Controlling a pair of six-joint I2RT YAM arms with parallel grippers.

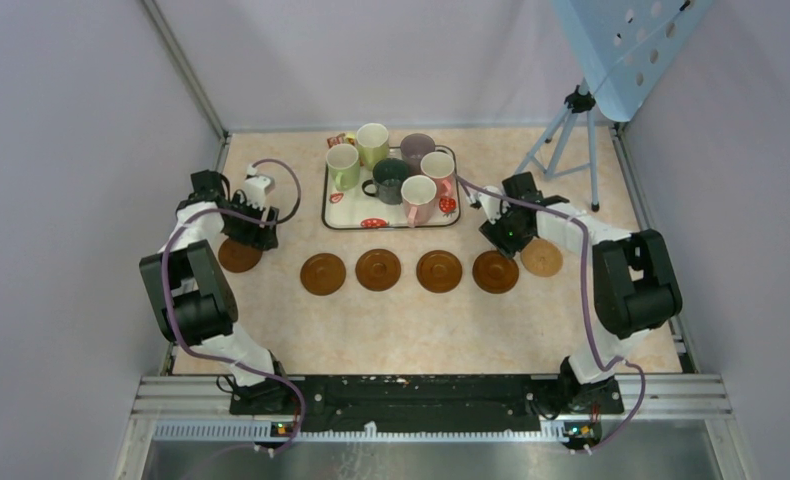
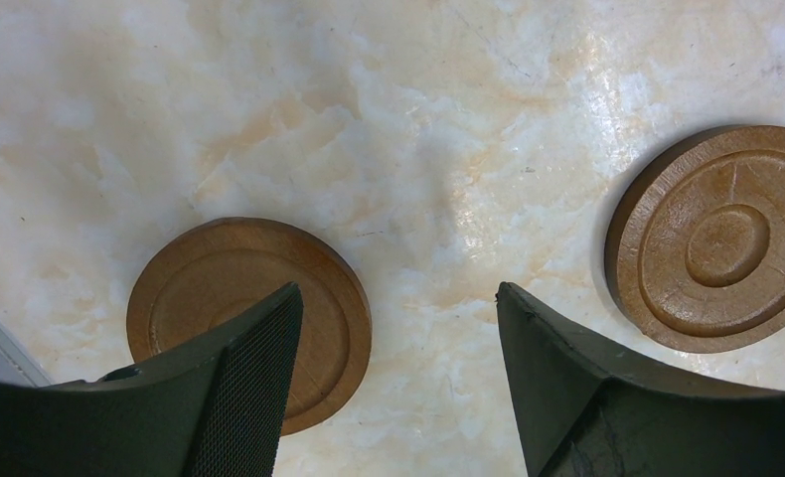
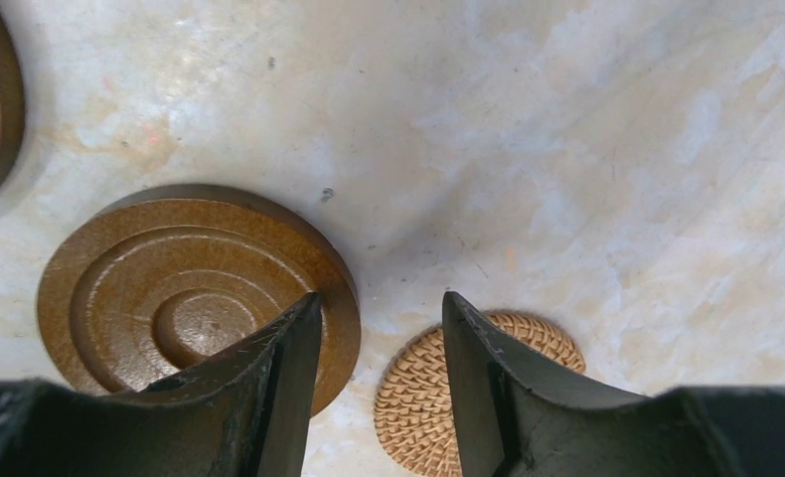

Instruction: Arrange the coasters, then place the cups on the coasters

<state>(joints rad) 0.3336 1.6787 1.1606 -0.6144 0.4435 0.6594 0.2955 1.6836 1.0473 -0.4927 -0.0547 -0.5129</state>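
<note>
Six coasters lie in a row below the tray: the leftmost [image 1: 239,255], three brown ones in the middle [image 1: 378,269], one further right [image 1: 495,271] and a lighter woven one [image 1: 542,257]. Six cups [image 1: 389,180] stand on the strawberry-print tray [image 1: 371,222]. My left gripper [image 1: 258,236] [image 2: 398,290] hangs open over bare table, between the leftmost coaster [image 2: 239,268] and its neighbour [image 2: 726,238]. My right gripper [image 1: 504,240] [image 3: 381,296] is open and holds nothing, above the gap between a brown coaster [image 3: 190,288] and the woven coaster [image 3: 413,397].
A tripod [image 1: 571,140] stands at the back right under a blue perforated panel [image 1: 621,50]. Grey walls close in both sides. A metal rail [image 1: 421,395] runs along the near edge. A small red item [image 1: 336,140] lies behind the tray.
</note>
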